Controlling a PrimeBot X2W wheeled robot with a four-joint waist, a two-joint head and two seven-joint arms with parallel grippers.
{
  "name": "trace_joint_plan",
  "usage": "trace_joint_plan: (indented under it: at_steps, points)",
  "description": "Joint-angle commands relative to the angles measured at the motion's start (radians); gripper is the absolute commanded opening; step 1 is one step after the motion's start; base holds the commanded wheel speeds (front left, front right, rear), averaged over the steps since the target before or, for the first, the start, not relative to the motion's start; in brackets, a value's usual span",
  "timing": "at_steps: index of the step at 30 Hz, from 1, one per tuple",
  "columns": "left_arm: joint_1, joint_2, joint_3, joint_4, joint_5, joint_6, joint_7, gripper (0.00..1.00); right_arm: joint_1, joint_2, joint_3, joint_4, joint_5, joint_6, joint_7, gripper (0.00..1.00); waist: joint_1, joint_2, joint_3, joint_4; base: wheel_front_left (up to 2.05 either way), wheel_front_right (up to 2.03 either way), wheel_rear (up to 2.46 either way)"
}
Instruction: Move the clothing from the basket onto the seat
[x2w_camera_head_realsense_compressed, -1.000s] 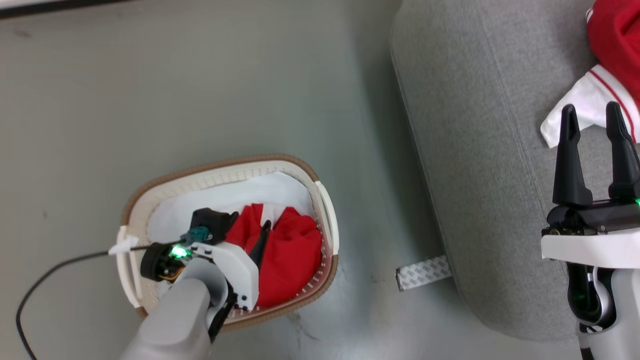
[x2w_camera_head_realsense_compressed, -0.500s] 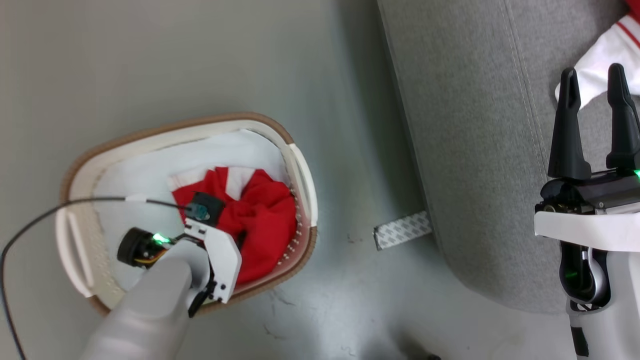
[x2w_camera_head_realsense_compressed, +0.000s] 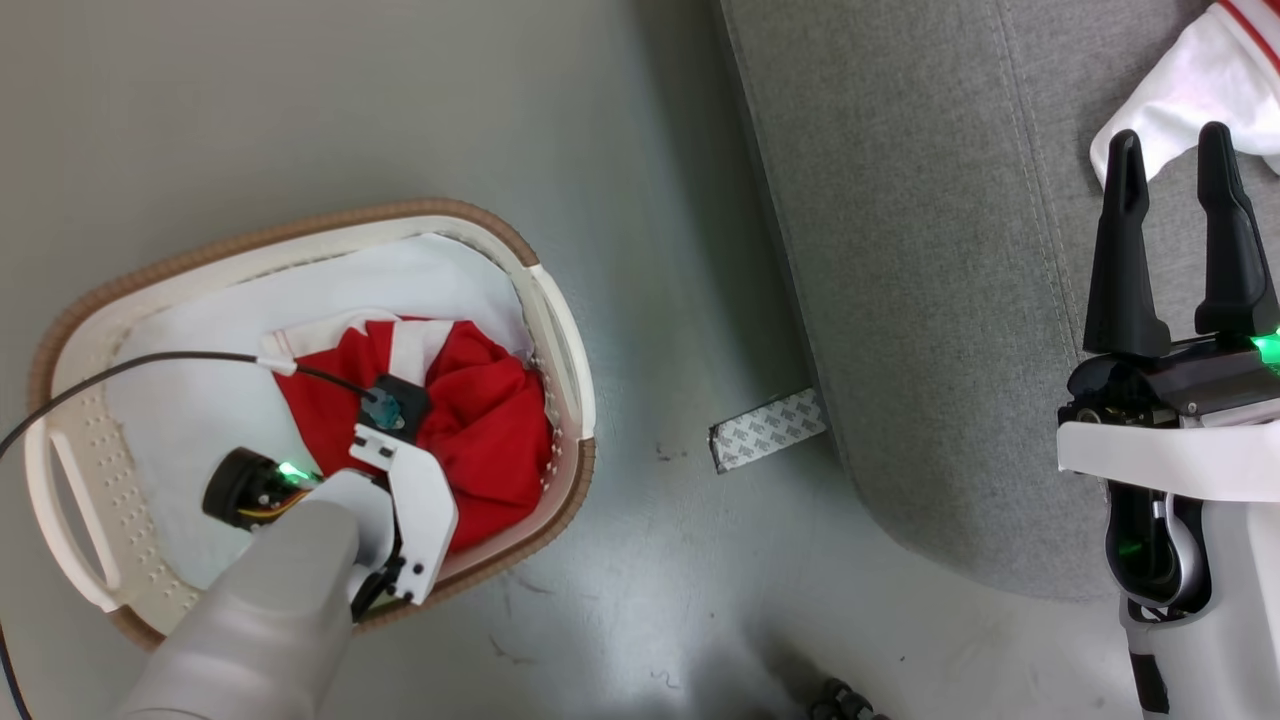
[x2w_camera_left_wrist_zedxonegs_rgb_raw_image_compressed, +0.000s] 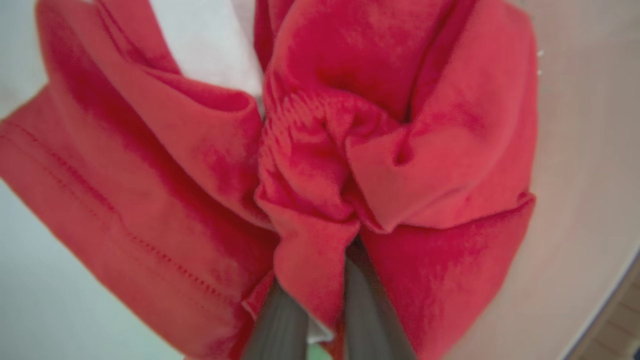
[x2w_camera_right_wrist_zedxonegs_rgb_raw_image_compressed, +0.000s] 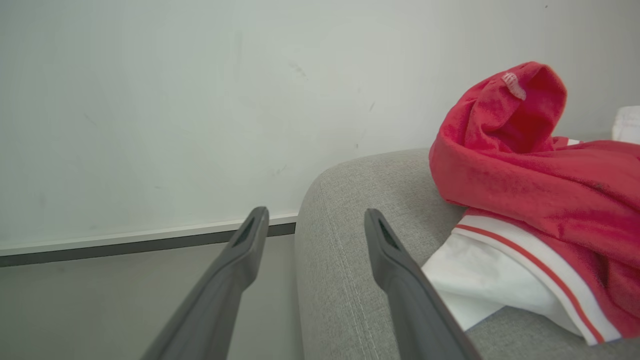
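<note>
Landmark: the basket (x2w_camera_head_realsense_compressed: 562, 340), cream with a brown rim band, stands on the grey floor (x2w_camera_head_realsense_compressed: 300, 100).
Clothing: the clothing (x2w_camera_head_realsense_compressed: 480, 430), a bunched red piece with a white panel, lies inside the basket. It sits against the wall nearest the seat, on top of the white liner (x2w_camera_head_realsense_compressed: 200, 340).
Left claw: the left claw (x2w_camera_left_wrist_zedxonegs_rgb_raw_image_compressed: 322, 300) reaches down into the basket and is clenched on a fold of the clothing. In the left wrist view its fingers (x2w_camera_left_wrist_zedxonegs_rgb_raw_image_compressed: 280, 330) stand close together, with red cloth pinched between them and puckered above.
Left forearm: the pale forearm (x2w_camera_head_realsense_compressed: 260, 620) crosses the basket's near rim.
Cable: a thin black cable (x2w_camera_head_realsense_compressed: 120, 372) runs from the left wrist across the liner and out over the basket's side away from the seat.
Seat: the seat (x2w_camera_head_realsense_compressed: 900, 250), grey and woven, stands beside the basket with a band of floor between them.
Garment on the seat: a red-and-white garment (x2w_camera_right_wrist_zedxonegs_rgb_raw_image_compressed: 525, 180) with a striped white hem lies on the seat, well apart from the basket.
Right claw: the right claw (x2w_camera_head_realsense_compressed: 1169, 140) is released, its fingers spread with nothing between them. It is over the seat, well apart from the basket, with its tips near that garment's white edge.
Strip: a patterned grey-white strip (x2w_camera_head_realsense_compressed: 768, 430) lies on the floor between the basket and the seat, at the seat's base.
</note>
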Motion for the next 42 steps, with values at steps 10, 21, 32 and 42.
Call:
trace_joint_plan:
  at_steps: [10,21,32,42]
  points:
    - [-0.004,-0.011,-0.061,-0.009,-0.093,0.002,-0.041,0.00,-0.012,0.002,-0.014,0.015,-0.016,-0.002,0.000,1.00,-0.0001,-0.0001,-0.064,0.034,0.00,0.00,0.00]
    - [0.085,-0.066,-0.109,-0.024,-0.196,0.002,-0.175,0.00,0.047,0.002,-0.025,0.040,-0.059,-0.002,0.000,1.00,-0.0001,-0.0001,-0.291,0.096,0.00,0.00,0.00]
    - [0.147,-0.111,-0.163,-0.072,-0.270,0.002,-0.335,0.00,0.139,-0.039,-0.025,0.072,-0.061,-0.002,0.000,1.00,-0.0001,-0.0001,-0.506,0.179,0.00,0.00,0.00]
    - [0.134,-0.115,-0.160,-0.164,-0.298,0.002,-0.389,0.00,0.198,-0.058,-0.014,0.088,-0.053,-0.002,0.000,1.00,-0.0001,-0.0001,-0.622,0.250,0.00,0.00,0.00]
